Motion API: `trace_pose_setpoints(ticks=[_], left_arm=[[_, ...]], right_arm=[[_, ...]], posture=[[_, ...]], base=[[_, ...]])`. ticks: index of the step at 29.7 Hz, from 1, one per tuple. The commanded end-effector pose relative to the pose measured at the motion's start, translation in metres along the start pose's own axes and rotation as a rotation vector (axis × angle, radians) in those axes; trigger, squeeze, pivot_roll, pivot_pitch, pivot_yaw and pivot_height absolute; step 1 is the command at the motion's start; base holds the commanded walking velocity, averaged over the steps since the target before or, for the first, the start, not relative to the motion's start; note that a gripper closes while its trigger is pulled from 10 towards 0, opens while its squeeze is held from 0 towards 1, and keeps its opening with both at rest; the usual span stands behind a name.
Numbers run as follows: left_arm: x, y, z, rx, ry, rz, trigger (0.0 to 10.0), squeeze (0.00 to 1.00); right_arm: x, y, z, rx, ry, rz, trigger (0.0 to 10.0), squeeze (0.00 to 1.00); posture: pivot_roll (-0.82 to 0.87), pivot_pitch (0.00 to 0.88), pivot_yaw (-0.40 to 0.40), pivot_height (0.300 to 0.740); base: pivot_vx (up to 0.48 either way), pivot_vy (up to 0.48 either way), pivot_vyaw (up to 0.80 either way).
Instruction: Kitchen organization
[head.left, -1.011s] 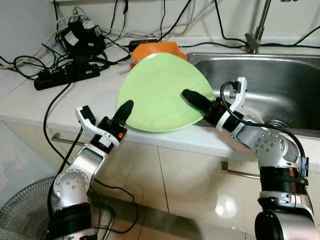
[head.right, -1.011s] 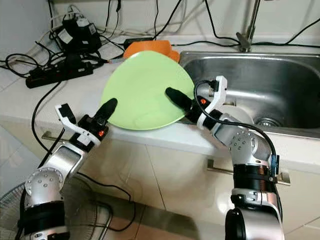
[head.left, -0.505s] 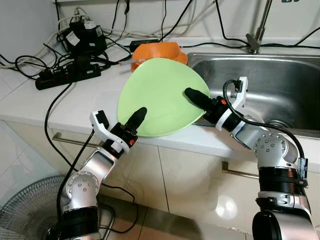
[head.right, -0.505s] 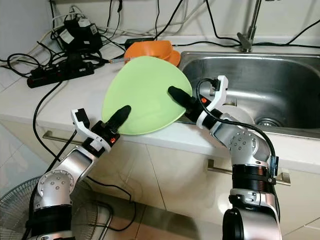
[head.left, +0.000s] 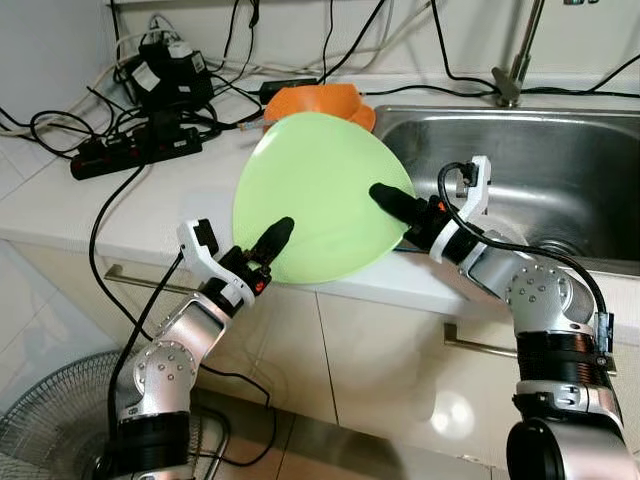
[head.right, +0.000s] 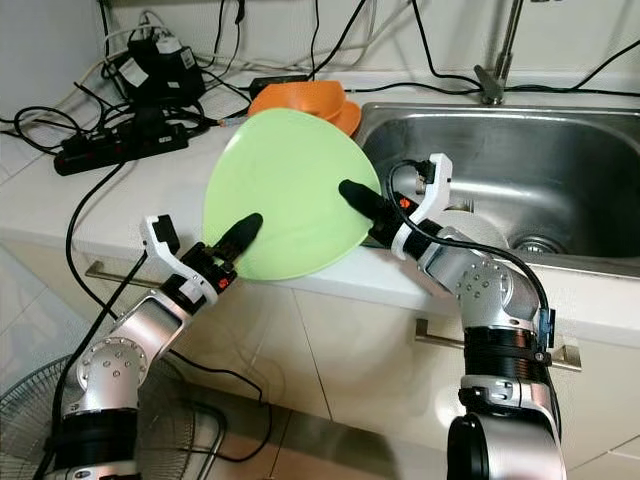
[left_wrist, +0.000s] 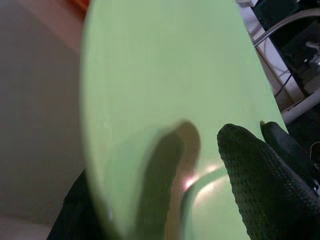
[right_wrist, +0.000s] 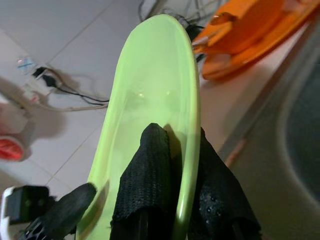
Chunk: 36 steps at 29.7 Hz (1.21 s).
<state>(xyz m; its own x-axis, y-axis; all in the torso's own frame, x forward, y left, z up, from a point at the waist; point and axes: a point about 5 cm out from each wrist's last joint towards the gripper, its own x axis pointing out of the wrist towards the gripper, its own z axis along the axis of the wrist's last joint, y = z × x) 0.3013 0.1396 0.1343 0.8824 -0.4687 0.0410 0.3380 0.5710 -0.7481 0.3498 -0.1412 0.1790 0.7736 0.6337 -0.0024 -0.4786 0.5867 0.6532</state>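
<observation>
A round, pale green plastic plate (head.left: 315, 195) tilts up on edge above the front of the white counter (head.left: 170, 205). The right pincer (right_wrist: 172, 172) clamps its rim by the steel sink (head.left: 560, 170); the left pincer (head.left: 268, 245) is open around the opposite, lower edge. An orange dish (head.left: 320, 100) sits behind.

The round lime-green plastic plate (head.left: 315, 195) looks smooth and faintly glossy, while the black gripper fingers (left_wrist: 260, 200) on it have a rough, pebbled rubbery skin. The brushed stainless-steel sink (head.left: 560, 170) gleams dully beside the matt pale stone countertop (head.left: 130, 205), and the orange plastic dish (head.left: 320, 100) behind shines.
</observation>
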Motion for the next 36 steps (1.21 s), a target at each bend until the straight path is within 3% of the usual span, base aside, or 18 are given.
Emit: trace_pose_setpoints(ticks=[1, 10, 12, 14, 23, 33, 36], left_arm=[[0.005, -0.011, 0.012, 0.063, -0.039, -0.060, 10.0, 0.00], [0.005, -0.010, 0.013, 0.069, -0.041, -0.056, 10.0, 0.00], [0.003, -0.006, 0.013, 0.058, -0.052, -0.028, 10.0, 0.00], [0.002, -0.004, 0.012, 0.052, -0.057, -0.015, 10.0, 0.00], [0.003, -0.005, 0.012, 0.053, -0.051, -0.017, 10.0, 0.00], [0.004, -0.005, 0.012, 0.053, -0.052, -0.023, 10.0, 0.00], [0.005, -0.006, 0.015, 0.088, -0.049, -0.019, 10.0, 0.00]], right_arm=[[0.003, -0.008, 0.006, -0.028, -0.012, -0.133, 0.0, 0.00], [0.004, -0.010, 0.008, -0.021, -0.024, -0.155, 0.0, 0.00], [-0.001, -0.020, 0.033, 0.017, -0.194, -0.233, 0.0, 0.00], [-0.007, -0.028, 0.048, 0.047, -0.293, -0.290, 0.0, 0.00], [-0.024, -0.047, 0.067, 0.105, -0.416, -0.364, 0.0, 0.00], [-0.031, -0.059, 0.074, 0.131, -0.493, -0.426, 0.0, 0.00], [-0.037, -0.068, 0.080, 0.099, -0.534, -0.543, 0.0, 0.00]], posture=[[-0.04, 0.000, 0.122, 0.740], [-0.04, 0.000, 0.122, 0.740], [-0.04, 0.000, 0.119, 0.740], [-0.04, 0.000, 0.119, 0.740], [-0.04, 0.000, 0.124, 0.740], [-0.03, 0.000, 0.126, 0.740], [-0.03, 0.000, 0.128, 0.740]], base=[[0.000, 0.000, 0.00], [0.000, 0.000, 0.00], [0.000, 0.000, 0.00], [0.000, 0.000, 0.00], [0.000, 0.000, 0.00], [0.000, 0.000, 0.00], [0.000, 0.000, 0.00]])
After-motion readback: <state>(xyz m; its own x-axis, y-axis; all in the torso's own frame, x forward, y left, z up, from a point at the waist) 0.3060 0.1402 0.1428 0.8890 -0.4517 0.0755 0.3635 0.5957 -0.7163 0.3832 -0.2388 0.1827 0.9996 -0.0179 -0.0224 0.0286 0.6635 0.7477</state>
